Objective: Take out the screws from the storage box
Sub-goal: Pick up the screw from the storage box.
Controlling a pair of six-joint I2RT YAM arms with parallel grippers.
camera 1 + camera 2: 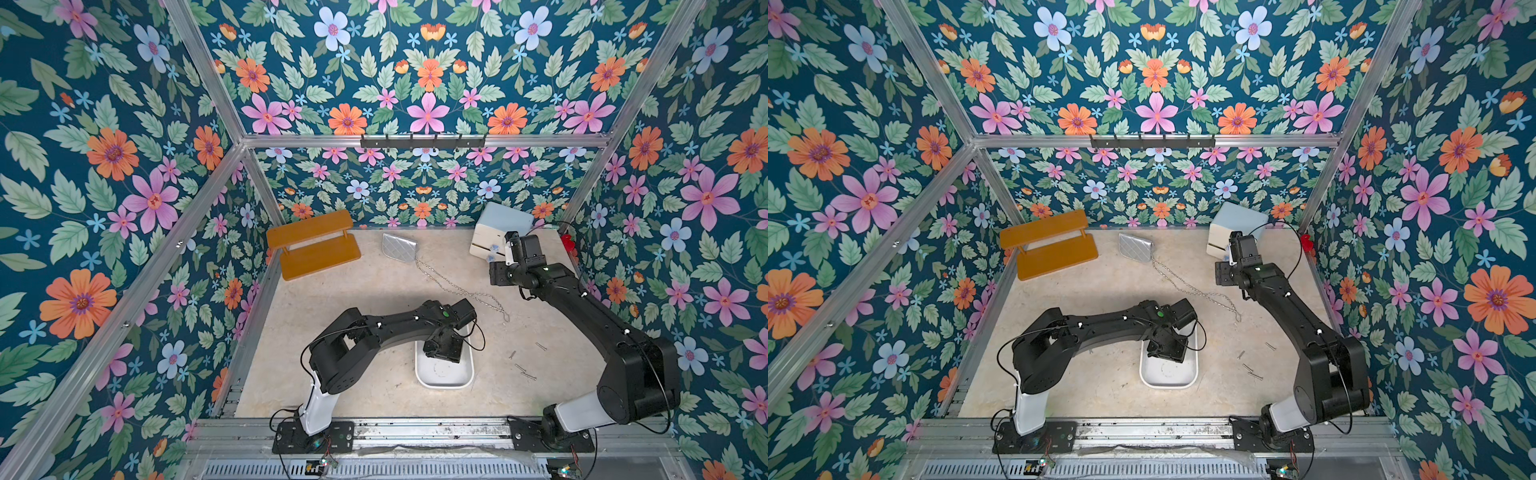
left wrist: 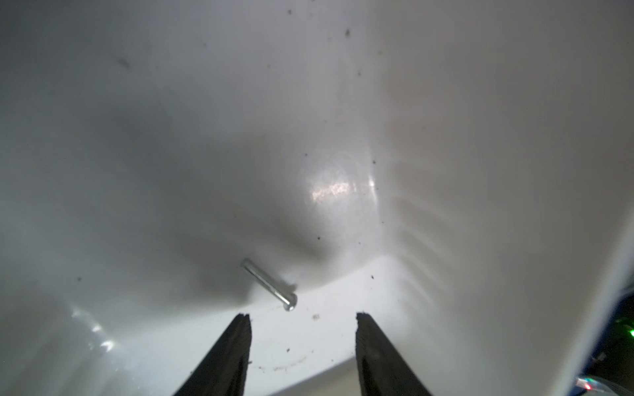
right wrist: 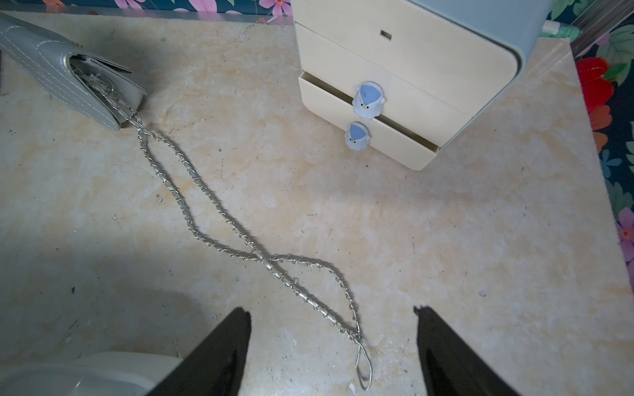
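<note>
The storage box (image 1: 420,376) (image 1: 1145,376) is a white tub at the front middle of the table. My left arm's wrist (image 1: 444,347) reaches down into its far half and hides the fingers in both top views. In the left wrist view my left gripper (image 2: 302,317) is open inside the tub (image 2: 480,171). One silver screw (image 2: 269,284) lies on the tub floor just past the fingertips, touching neither. Several more screws (image 1: 519,367) (image 1: 1248,368) lie on the table right of the tub. My right gripper (image 3: 332,311) hangs open and empty above the chain's end.
A silver purse (image 1: 398,248) lies at the back, its long chain (image 1: 457,286) trailing toward the tub. A cream two-drawer cabinet (image 1: 500,230) with a blue top stands back right, beside my right arm (image 1: 540,282). An orange shelf (image 1: 311,245) stands back left.
</note>
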